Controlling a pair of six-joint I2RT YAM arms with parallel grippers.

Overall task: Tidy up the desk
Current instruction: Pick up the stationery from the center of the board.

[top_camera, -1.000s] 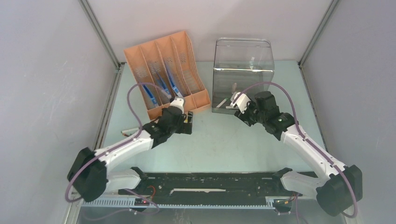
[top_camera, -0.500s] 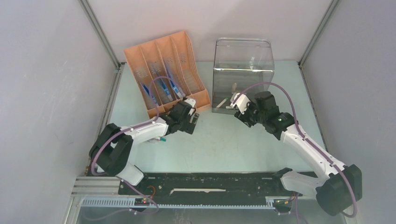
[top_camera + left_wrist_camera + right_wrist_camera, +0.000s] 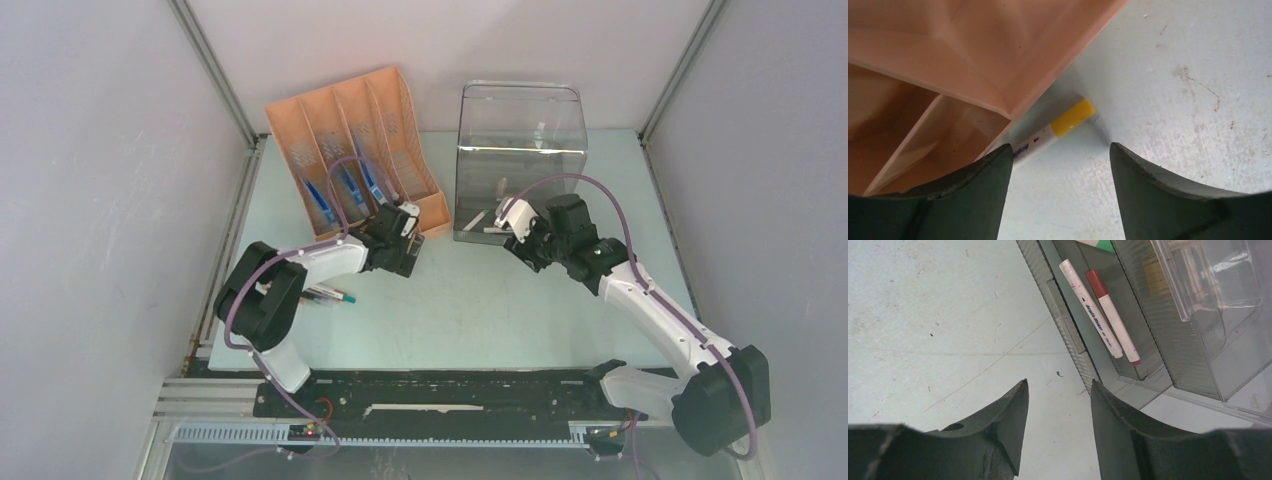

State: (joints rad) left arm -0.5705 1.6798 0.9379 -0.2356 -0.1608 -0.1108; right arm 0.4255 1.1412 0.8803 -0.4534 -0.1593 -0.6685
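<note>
Reaches lower now with the left gripper [image 3: 403,243], by the near right corner of the rack [image 3: 350,140], with the elbow folded back to the left. Holds the jaws there apart, a little less wide than before, with nothing between them. Looks down, in the wrist view, on a yellow-capped marker [image 3: 1058,131] lying flat on the desk [image 3: 470,300], touching the foot of the rack and just beyond the fingertips. Uncovers by this move some loose pens [image 3: 325,296] on the left of the desk. Keeps the right gripper [image 3: 515,228] almost where it was, at the near front of the clear box [image 3: 520,140], jaws partly apart and empty, above two markers [image 3: 1093,310] lying in the lowest tray. Seems to mean that the yellow-capped marker is the next thing to take: needs a lowering and a closing, probably awkward with the rack wall on one side. Leaves the desk, wide and pale green under everything, not tidy yet.
</note>
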